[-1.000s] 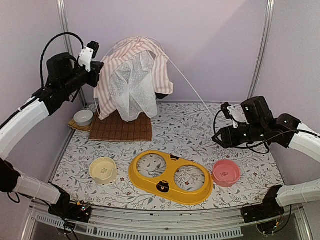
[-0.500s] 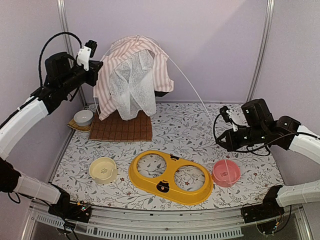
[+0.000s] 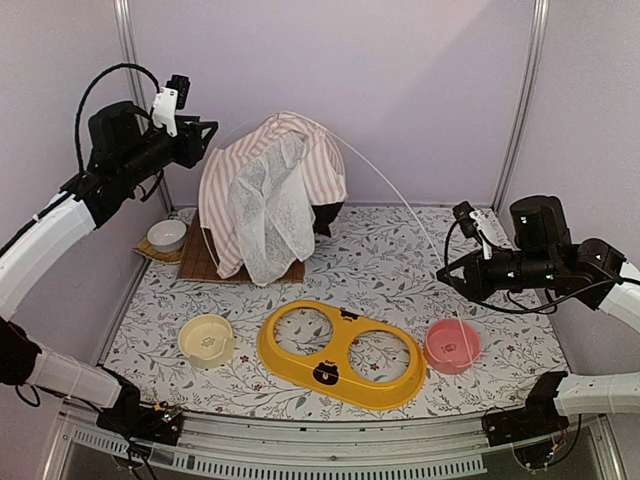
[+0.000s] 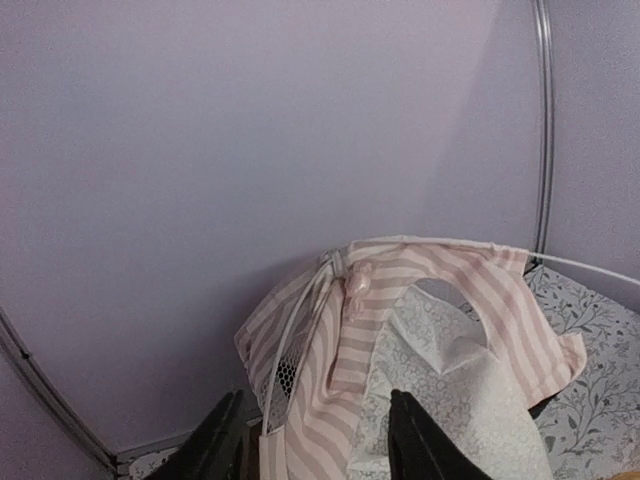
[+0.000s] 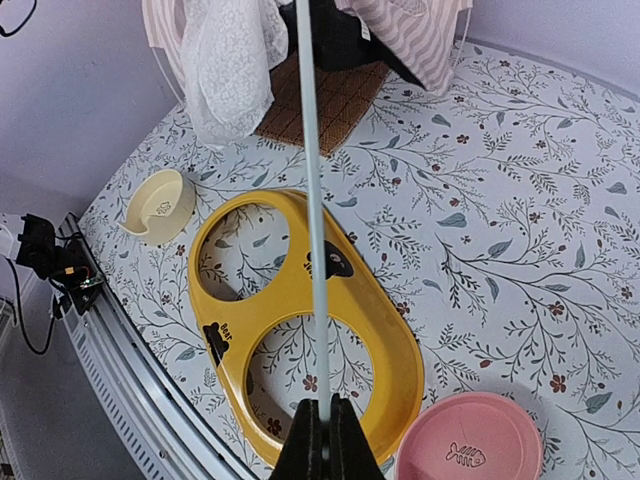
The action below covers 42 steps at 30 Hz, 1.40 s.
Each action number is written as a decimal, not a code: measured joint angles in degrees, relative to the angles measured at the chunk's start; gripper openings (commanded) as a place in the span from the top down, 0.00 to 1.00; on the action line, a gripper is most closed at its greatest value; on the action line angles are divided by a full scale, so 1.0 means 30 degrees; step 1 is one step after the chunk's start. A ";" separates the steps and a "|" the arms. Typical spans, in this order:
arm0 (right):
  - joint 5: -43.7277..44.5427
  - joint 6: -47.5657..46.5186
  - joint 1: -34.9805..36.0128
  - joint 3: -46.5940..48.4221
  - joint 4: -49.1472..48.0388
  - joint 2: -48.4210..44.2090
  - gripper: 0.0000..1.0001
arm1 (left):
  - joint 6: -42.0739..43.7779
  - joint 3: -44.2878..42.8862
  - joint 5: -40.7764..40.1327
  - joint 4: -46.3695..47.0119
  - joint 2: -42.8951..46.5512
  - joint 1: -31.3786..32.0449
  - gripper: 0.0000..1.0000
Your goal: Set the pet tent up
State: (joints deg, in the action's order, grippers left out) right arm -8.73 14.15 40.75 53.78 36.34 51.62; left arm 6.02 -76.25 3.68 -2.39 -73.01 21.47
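The pet tent (image 3: 275,185), pink-and-white striped with white lace curtains, stands slumped at the back left over the brown mat. My left gripper (image 3: 203,130) hangs open just left of its top and touches nothing. In the left wrist view the tent (image 4: 400,330) fills the space beyond the open gripper (image 4: 315,445). A thin white pole (image 5: 312,200) arcs from the tent's top down to my right gripper (image 3: 447,272). That gripper (image 5: 322,440) is shut on the pole short of its end, above the table's right side.
A brown quilted mat (image 3: 197,262) lies under the tent. A small grey bowl (image 3: 166,235) sits at the far left, a cream bowl (image 3: 206,338) at the front left. A yellow two-hole feeder (image 3: 345,325) and a pink bowl (image 3: 452,345) lie in front. Walls enclose the back and sides.
My left gripper has opened and let go of the tent's top, and the tent has sagged down and rightward. My right gripper has shut on the pole and drawn it to the right.
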 measured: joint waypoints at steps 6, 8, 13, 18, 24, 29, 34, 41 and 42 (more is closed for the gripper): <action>-0.0036 0.0073 0.0000 -0.0648 -0.0073 -0.0182 1.00 | -0.0656 -0.0459 -0.0903 0.0095 0.0095 0.1858 0.51; -0.0160 0.0095 0.0000 -0.0765 -0.0131 -0.0189 1.00 | -0.0991 -0.0495 -0.1013 0.0138 0.0044 0.2703 0.53; -0.0590 0.0226 0.0000 -0.0809 -0.0503 -0.0189 1.00 | -0.2193 -0.0648 -0.1166 0.0576 -0.1333 0.4473 0.49; -0.0867 0.0430 0.0095 -0.0816 -0.0707 -0.0182 1.00 | -0.3548 -0.0933 -0.1071 0.1166 -0.4226 0.5100 0.42; -0.0860 0.0532 0.0335 -0.0809 -0.0692 -0.0131 1.00 | -0.4896 -0.3162 -0.0882 0.1494 -0.8240 0.5136 0.34; -0.0831 0.0721 0.0466 -0.0794 -0.0634 -0.0007 1.00 | -0.5625 -0.5734 -0.0940 0.1909 -1.0768 0.5311 0.34; -0.0780 0.0889 0.0546 -0.0430 -0.0350 0.0087 1.00 | -0.5829 -0.7584 -0.1115 0.2288 -1.2422 0.5617 0.36; -0.0743 0.0947 0.0627 0.0124 0.0036 0.0335 1.00 | -0.6018 -0.8320 -0.1457 0.2390 -1.3777 0.5938 0.43; -0.0736 0.0947 0.0663 0.0160 0.0058 0.0379 1.00 | -0.6069 -0.8335 -0.1508 0.2390 -1.3959 0.5974 0.45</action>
State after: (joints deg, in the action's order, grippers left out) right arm -10.94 16.99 42.74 54.26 36.51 52.75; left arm -12.19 -101.25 -0.84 4.78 -114.89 39.40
